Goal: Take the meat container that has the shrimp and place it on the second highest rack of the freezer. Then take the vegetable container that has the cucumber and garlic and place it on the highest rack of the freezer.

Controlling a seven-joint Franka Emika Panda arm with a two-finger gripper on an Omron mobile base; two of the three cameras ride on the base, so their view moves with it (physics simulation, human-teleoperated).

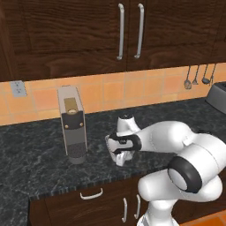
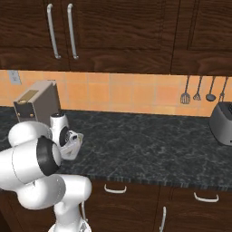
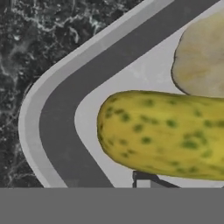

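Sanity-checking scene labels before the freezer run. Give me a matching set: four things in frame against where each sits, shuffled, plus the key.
Things:
1. cucumber
2. coffee machine
3. toaster
4. utensils

Places:
A. hanging on the orange tile backsplash
B. lying in the grey tray
C. standing at the right end of the counter
D. standing on the left part of the counter, against the wall

Pairs: 1-B, 2-D, 3-C, 4-A
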